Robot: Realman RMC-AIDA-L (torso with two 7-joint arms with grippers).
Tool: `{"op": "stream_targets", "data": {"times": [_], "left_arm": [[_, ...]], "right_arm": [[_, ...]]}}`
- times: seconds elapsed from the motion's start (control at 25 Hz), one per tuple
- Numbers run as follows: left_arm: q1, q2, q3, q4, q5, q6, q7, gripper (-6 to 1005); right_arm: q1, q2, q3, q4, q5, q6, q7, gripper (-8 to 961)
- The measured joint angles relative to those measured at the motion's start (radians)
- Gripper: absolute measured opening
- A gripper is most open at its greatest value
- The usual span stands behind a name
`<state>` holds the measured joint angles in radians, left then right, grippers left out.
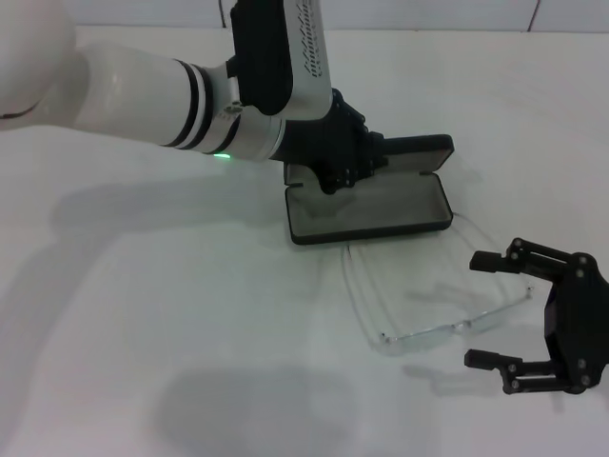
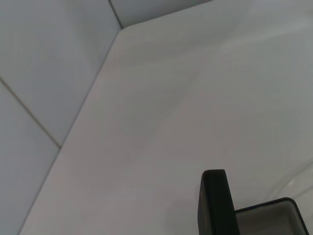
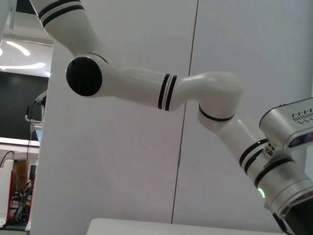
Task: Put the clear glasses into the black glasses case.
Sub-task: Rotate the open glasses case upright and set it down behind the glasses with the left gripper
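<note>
- Right gripper (image 1: 483,308), black, two-fingered, sits low at the right of the head view with its fingers spread wide and nothing between them; fingertips point toward the robot's left, just beside the right end of the glasses.
- Left gripper (image 1: 333,181), black, on the white-and-silver left arm (image 1: 143,95), is at the middle of the case's raised lid, gripping its edge. Its fingers are nearly closed.
- Matte black oblong hard glasses case (image 1: 371,205) lies open on the white table (image 1: 143,333); grey-lined tray faces up, lid stands behind it.
- Clear, colourless plastic wraparound glasses (image 1: 428,328) lie on the table directly in front of the case, outside it, arms reaching back toward the case's front edge; the right arm tip lies near its right corner.
- Left wrist view: upright black lid edge and one corner of the grey-lined tray (image 2: 269,218) show, with bare table and wall beyond.
- Right wrist view: only the left arm (image 3: 146,88) against a pale wall; green light lit near its wrist.
</note>
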<state>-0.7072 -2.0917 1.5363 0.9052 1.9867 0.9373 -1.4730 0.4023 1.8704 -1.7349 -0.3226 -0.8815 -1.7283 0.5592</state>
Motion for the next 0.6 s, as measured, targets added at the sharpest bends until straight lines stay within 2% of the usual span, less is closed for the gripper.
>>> {"op": "stream_targets", "data": {"times": [0.56, 0.6], "left_arm": [[0.000, -0.003, 0.002, 0.006, -0.021, 0.005, -0.007, 211], [0.000, -0.003, 0.000, 0.007, -0.027, 0.005, -0.011, 241]], "right_arm": [[0.012, -0.001, 0.011, -0.001, 0.001, 0.004, 0.007, 838], [0.012, -0.001, 0.011, -0.001, 0.001, 0.004, 0.007, 837]]}}
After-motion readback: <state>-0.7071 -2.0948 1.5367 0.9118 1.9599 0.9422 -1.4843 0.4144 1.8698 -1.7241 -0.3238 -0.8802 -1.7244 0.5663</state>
